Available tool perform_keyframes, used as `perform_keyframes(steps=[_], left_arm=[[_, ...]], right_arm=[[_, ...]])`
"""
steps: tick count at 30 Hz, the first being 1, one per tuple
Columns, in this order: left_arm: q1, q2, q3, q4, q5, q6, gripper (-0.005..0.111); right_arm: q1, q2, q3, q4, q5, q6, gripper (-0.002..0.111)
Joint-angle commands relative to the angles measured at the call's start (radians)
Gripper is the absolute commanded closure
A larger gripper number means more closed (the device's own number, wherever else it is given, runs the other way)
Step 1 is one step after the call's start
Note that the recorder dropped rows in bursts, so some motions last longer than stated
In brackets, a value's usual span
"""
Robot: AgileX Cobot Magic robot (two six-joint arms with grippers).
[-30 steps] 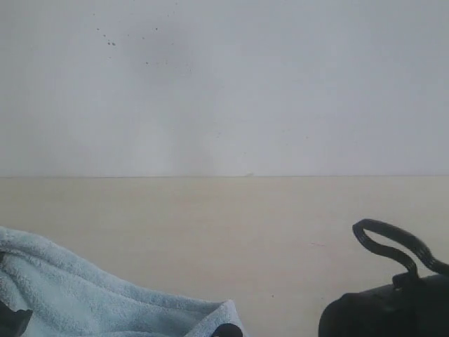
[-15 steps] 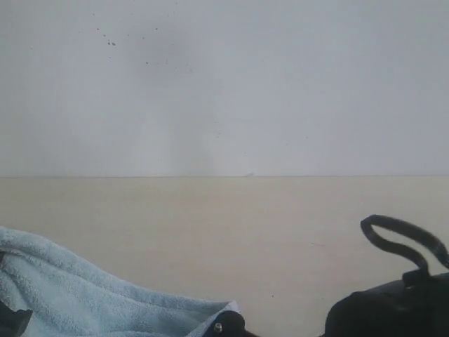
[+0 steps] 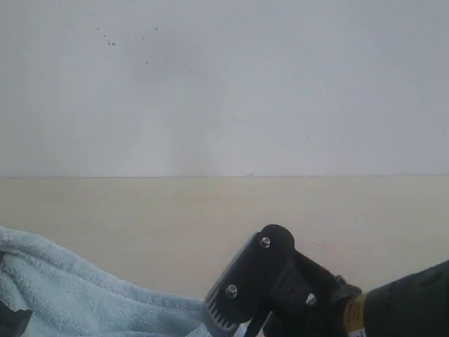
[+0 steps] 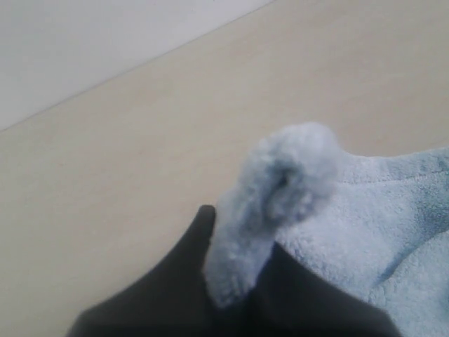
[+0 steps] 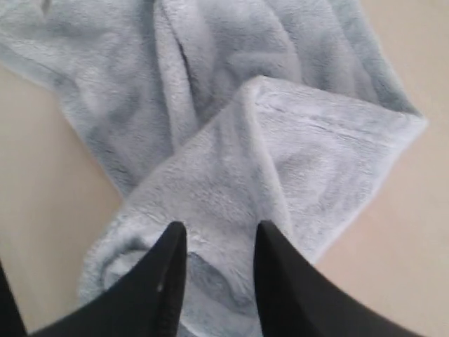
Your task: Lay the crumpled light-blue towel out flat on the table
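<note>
The towel (image 3: 70, 295) lies bunched at the near left of the surface (image 3: 210, 210). In the exterior view it runs out of the picture at the left and lower edges. Its far edge slopes down toward the middle. Beyond it the pale surface is bare all the way back to the straight line where it meets the white speckled wall (image 3: 224, 84), and bare across to the right as well.

The left gripper (image 4: 238, 260) has its jaws clenched on a fold of the towel. A fluffy roll of cloth rises out from between the two dark fingers, and the rest of the cloth spreads off to one side. Open surface reaches from there to the wall.

The right gripper (image 5: 221, 228) has its jaws released, parted over a ridge of the crumpled cloth. Whether the tips touch the pile cannot be told. This wrist view alone shows the towel's deep folds and a hemmed corner lying flat on the surface, with bare surface on both sides of the heap. The exterior view alone shows that gripper from the side, at the towel's right end, low and near the bottom edge.
</note>
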Motion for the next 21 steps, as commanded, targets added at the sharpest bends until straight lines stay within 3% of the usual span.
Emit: perform_keyframes(steps=[1,4,8,12,14,16,21], left_arm=[[0.001,0.003,0.003,-0.002,0.011,0.005,0.102],[0.001,0.003,0.003,-0.002,0.013,0.005,0.102],[0.001,0.003,0.003,-0.002,0.013,0.005,0.102],[0.001,0.003,0.003,-0.002,0.013,0.005,0.102],[0.001,0.003,0.003,-0.002,0.013,0.005,0.102],[0.001,0.003,0.003,-0.002,0.013,0.005,0.102],[0.001,0.003,0.003,-0.002,0.013,0.005,0.102]], right_arm=[[-0.002,0.004,-0.003,-0.278,0.089,0.222,0.076],[-0.005,0.006,-0.003,-0.312,0.096,0.251,0.076],[-0.146,0.014,-0.003,-0.290,0.075,0.263,0.076],[-0.259,0.043,-0.003,0.077,0.051,-0.012,0.076],[-0.269,0.087,-0.003,0.208,0.061,-0.117,0.068],[-0.269,0.133,-0.003,0.229,0.062,-0.124,0.052],[-0.269,0.171,-0.003,0.239,0.068,-0.126,0.050]])
